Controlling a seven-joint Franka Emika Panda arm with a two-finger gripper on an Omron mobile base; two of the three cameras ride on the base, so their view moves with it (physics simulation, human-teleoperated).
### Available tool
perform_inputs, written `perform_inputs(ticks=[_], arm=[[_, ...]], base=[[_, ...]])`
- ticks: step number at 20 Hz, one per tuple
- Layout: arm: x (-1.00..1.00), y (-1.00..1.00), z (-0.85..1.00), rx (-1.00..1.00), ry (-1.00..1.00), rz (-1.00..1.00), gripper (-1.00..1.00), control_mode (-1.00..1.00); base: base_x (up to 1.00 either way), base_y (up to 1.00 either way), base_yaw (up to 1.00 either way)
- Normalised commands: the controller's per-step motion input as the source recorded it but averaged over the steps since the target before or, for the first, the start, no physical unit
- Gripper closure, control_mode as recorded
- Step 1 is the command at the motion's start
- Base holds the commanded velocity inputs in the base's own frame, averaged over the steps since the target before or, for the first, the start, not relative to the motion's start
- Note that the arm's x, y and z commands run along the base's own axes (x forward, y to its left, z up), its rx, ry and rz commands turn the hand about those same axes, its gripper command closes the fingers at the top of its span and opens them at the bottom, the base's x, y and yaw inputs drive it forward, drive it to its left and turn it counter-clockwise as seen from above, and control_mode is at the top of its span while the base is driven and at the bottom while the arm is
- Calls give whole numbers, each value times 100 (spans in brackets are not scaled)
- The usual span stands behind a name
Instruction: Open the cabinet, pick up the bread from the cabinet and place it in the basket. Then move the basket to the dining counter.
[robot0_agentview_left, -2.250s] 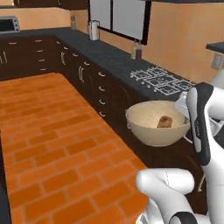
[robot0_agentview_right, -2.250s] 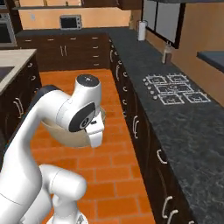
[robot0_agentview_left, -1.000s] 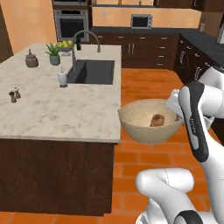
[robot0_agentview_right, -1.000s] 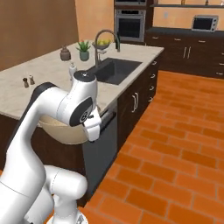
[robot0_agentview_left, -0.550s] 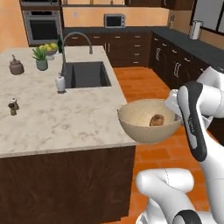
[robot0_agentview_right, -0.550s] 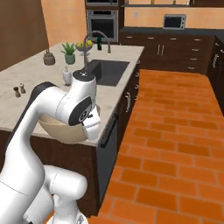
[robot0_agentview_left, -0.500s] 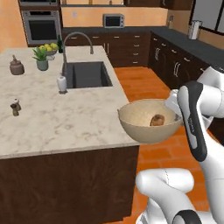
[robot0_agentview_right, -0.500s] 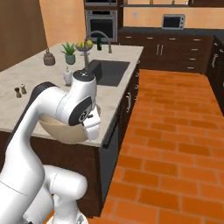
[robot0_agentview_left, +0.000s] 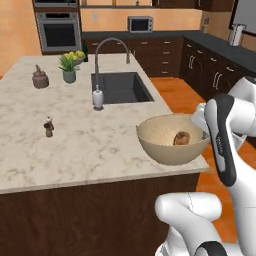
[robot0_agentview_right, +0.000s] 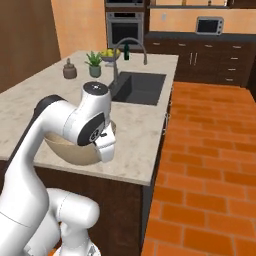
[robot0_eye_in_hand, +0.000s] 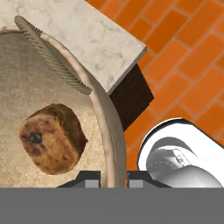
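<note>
Overhanging counter corner (robot0_eye_in_hand: 131, 50), basket (robot0_eye_in_hand: 107, 127)

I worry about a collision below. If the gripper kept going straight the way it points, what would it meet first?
The gripper is shut on the basket rim, pointing down. Past the rim, probably the dining counter corner; depth is unclear.

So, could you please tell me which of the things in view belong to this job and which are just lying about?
Belonging to the job:
- basket, gripped at its rim
- bread, inside the basket
- dining counter

Just lying about:
- potted plant
- soap dispenser
- small brown jar
- pepper shaker
- microwave
</note>
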Motion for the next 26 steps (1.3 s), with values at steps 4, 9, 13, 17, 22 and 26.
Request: perform_inputs(ticks=[4,9,13,17,22,26], arm=[[0,0,0,0,0,0,100,100],[0,0,0,0,0,0,100,100],[15,7,0,0,0,0,100,-100],[76,10,0,0,0,0,100,-100],[83,0,-10,1,1,0,100,-100],[80,-1,-51,5,9,0,100,-100]], base=[[43,44,0],[26,59,-3],[23,37,-2],[0,0,0],[0,0,0],[0,0,0]])
